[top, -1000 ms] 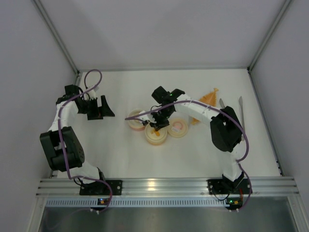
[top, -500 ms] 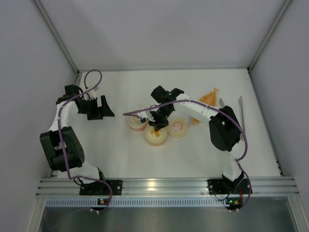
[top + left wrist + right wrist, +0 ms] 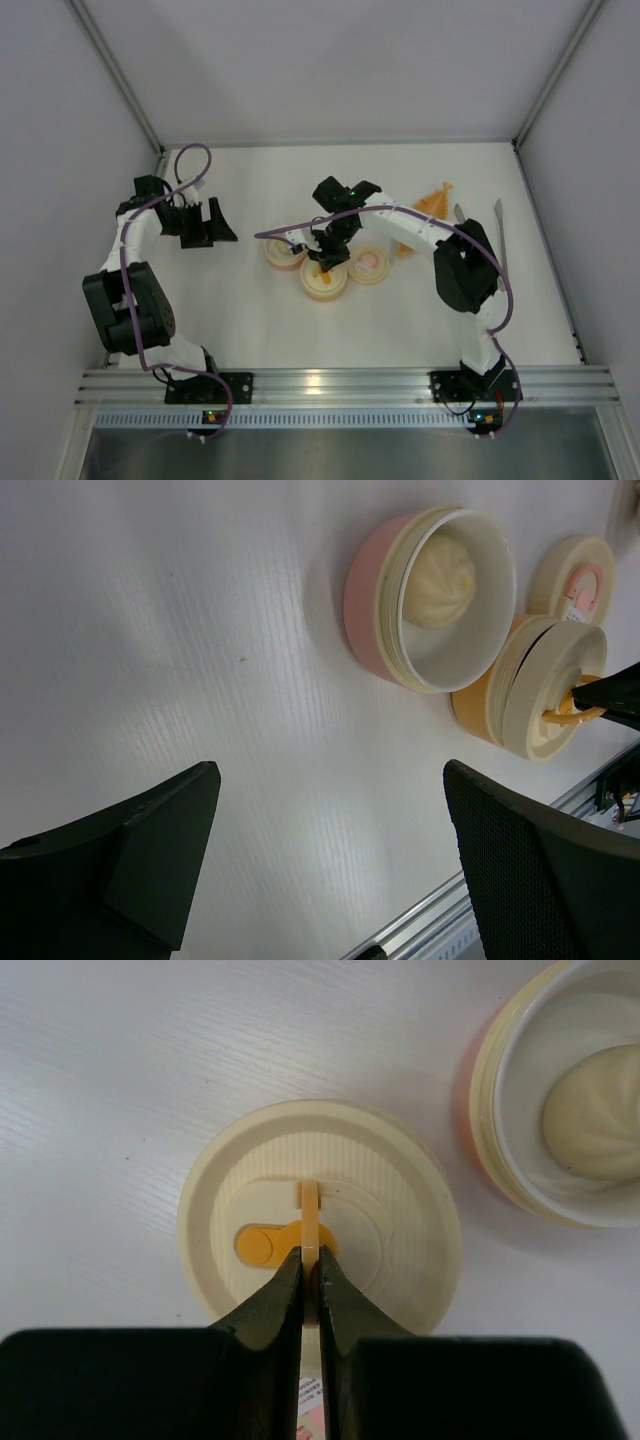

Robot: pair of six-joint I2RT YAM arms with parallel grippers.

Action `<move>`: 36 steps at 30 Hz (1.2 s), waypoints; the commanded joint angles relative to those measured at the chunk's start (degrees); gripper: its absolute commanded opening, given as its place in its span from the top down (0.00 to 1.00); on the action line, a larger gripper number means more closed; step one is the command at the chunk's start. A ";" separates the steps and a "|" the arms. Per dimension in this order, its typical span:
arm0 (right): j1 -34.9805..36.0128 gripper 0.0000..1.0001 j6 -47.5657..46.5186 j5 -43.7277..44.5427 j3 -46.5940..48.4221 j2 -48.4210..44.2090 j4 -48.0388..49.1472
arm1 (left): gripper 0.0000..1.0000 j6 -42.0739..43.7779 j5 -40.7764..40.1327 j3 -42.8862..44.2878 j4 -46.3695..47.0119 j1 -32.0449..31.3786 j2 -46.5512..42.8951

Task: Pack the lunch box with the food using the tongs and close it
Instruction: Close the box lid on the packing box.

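Note:
The lunch box is a set of round containers. An open pink container (image 3: 283, 250) (image 3: 380, 600) holds the food, a pale beige ball (image 3: 440, 570) (image 3: 592, 1110). Beside it an orange container (image 3: 325, 280) (image 3: 478, 705) carries a cream lid (image 3: 320, 1210). My right gripper (image 3: 326, 258) (image 3: 311, 1255) is shut on that lid's thin upright handle (image 3: 311, 1210). My left gripper (image 3: 208, 228) (image 3: 330, 780) hangs open and empty at the far left, well away from the containers. The silver tongs (image 3: 500, 235) lie at the table's right edge.
A second cream lid with a pink handle (image 3: 368, 264) (image 3: 575, 575) lies right of the orange container. An orange leaf-shaped dish (image 3: 432, 200) sits at the back right. White walls enclose the table; a metal rail (image 3: 340, 385) runs along the near edge.
My right gripper has stayed in place over the lidded container, still shut on the handle. The left arm has not moved.

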 commanded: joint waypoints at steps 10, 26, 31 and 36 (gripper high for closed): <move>1.01 1.00 -1.93 -4.30 5.59 0.69 -6.48 | 0.02 0.26 1.10 -0.02 1.85 0.07 0.86; 0.22 1.00 -3.60 -4.04 9.54 4.73 -8.58 | 0.02 0.17 1.54 -0.20 2.03 0.07 1.48; -0.48 1.00 -3.51 -5.09 11.38 5.44 -10.34 | 0.02 0.17 1.54 -0.28 2.21 0.07 1.83; -1.10 1.00 -3.33 -6.58 11.65 4.91 -10.96 | 0.02 0.26 1.54 -0.46 2.12 0.07 1.83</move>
